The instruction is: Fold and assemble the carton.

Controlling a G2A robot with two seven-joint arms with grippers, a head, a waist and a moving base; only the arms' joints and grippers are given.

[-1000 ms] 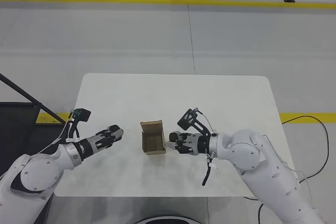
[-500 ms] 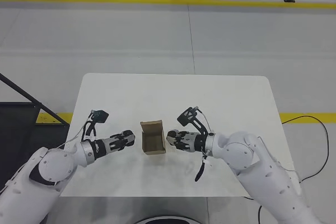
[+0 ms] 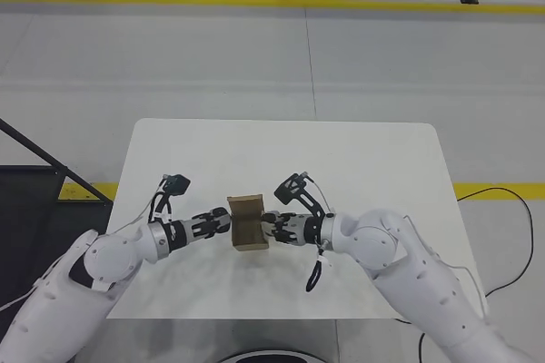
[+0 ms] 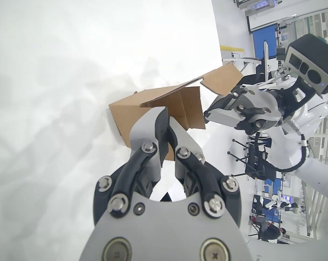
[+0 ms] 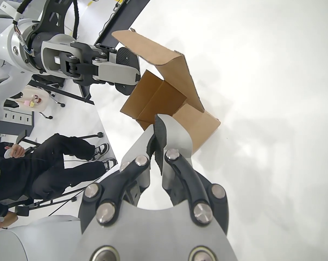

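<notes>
A small brown carton (image 3: 248, 230) sits half-folded near the middle of the white table (image 3: 363, 163), its top open and one flap (image 5: 153, 50) standing up. My left gripper (image 3: 227, 223) is at the carton's left side, shut, with its tips against the wall (image 4: 131, 109). My right gripper (image 3: 270, 227) is at the opposite side, also shut, its tips at the carton's edge (image 5: 199, 126). In the left wrist view the right gripper (image 4: 206, 115) meets the carton below the raised flap. In the right wrist view the left gripper (image 5: 134, 75) touches the far wall. Nothing is pinched between either pair of fingers.
The table's near edge (image 3: 254, 318) lies close behind both arms. A black stand and dark mat (image 3: 18, 200) sit off the table's left side. A cable (image 3: 518, 236) runs over the floor on the right.
Both arms have closed in on the carton from opposite sides; the left one travelled farther, from well left of it to its wall. The carton has stayed in place.
</notes>
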